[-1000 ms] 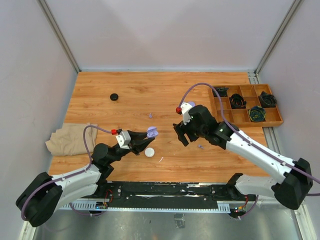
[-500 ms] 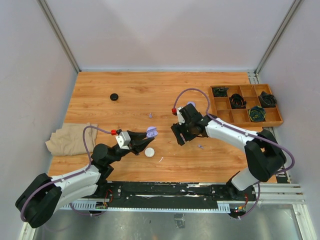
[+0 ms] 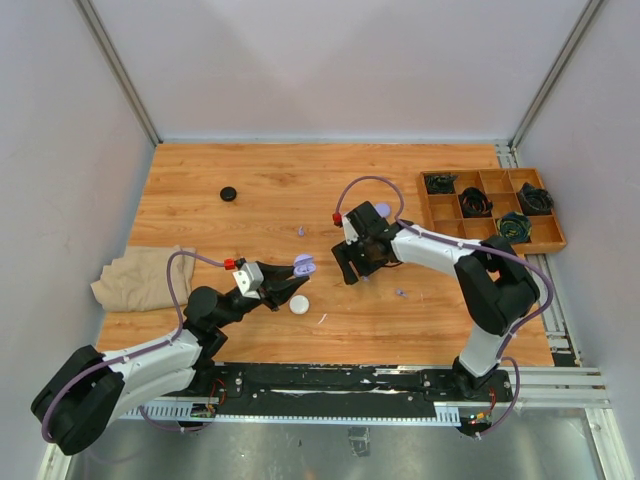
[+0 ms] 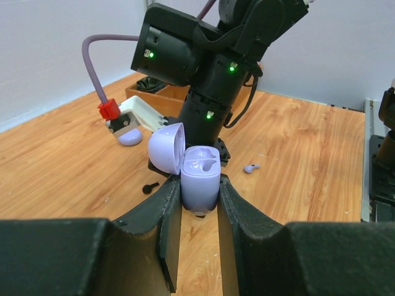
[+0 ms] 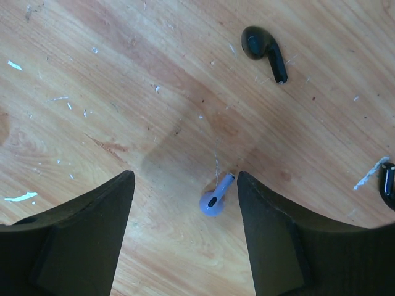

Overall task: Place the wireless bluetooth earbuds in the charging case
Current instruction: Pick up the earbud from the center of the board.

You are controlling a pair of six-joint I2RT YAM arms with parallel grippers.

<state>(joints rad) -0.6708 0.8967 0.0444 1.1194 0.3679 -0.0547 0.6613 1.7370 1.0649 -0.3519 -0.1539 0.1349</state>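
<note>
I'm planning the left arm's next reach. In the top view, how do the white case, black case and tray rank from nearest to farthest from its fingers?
1. White case, closest by, toward the bases.
2. Black case, toward the far left.
3. Tray, at the far right edge.

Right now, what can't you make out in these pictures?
Right wrist view: a black thing is cut by the right edge; unidentifiable.
Left wrist view: the case has its lower half hidden between the left pincer fingers; its shiny sockets could be filled or empty.
Top view: the black bud doesn't show; too small, or under the right arm.
</note>
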